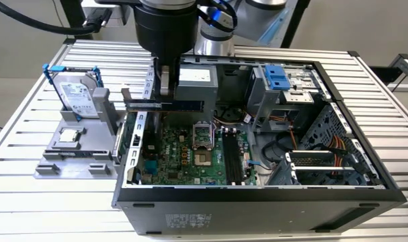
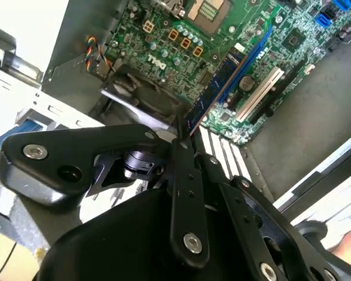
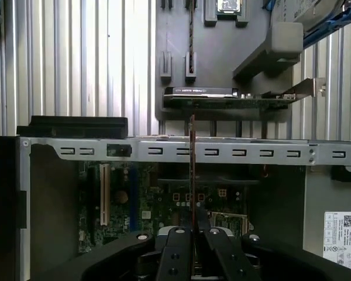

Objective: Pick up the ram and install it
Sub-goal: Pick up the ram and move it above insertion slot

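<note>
The ram [image 1: 187, 105] is a slim dark blue-green stick, held level and on edge above the case's wall on the exterior view's left. My gripper [image 1: 165, 100] hangs straight down from the black wrist and is shut on the stick near its middle. In the second wrist view the ram [image 2: 222, 79] juts out from the gripper [image 2: 181, 140] over the green motherboard [image 2: 164, 41]. In the first wrist view the ram [image 3: 192, 170] shows edge-on as a thin vertical line above the gripper [image 3: 192, 228]. The black memory slots [image 1: 231, 159] lie lower on the board, to the exterior view's right of the gripper.
The open computer case [image 1: 257, 194] lies on a slatted metal table [image 1: 28, 201]. To its left in the exterior view, a grey fixture [image 1: 49, 169] holds a hard drive in a blue frame [image 1: 76, 96] and a silver CPU chip [image 1: 69, 135]. An expansion card [image 3: 202, 93] rests on the fixture.
</note>
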Robot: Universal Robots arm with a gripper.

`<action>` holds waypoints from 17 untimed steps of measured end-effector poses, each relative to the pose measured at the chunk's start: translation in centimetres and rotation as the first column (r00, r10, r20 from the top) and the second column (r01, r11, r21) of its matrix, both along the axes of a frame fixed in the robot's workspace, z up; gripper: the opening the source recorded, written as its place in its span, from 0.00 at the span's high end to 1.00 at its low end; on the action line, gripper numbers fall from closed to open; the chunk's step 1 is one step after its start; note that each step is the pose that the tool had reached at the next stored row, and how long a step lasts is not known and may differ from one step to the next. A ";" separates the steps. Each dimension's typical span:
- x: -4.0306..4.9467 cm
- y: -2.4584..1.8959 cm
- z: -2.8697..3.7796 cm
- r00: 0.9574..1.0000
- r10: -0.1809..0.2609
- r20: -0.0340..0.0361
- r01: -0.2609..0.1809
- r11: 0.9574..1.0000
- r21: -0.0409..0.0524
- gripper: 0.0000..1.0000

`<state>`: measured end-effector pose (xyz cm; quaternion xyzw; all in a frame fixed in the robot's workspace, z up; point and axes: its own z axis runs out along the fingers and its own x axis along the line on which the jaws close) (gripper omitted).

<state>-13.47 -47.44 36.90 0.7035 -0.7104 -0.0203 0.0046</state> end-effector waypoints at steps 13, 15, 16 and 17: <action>2.73 0.00 0.00 1.000 -0.012 0.000 0.012 1.000 0.000 1.00; 3.08 0.00 0.00 1.000 -0.014 0.000 0.014 1.000 0.000 1.00; 3.26 0.00 0.00 1.000 -0.014 0.000 0.014 1.000 0.000 1.00; 3.42 0.00 0.01 1.000 -0.015 0.000 0.015 1.000 0.000 1.00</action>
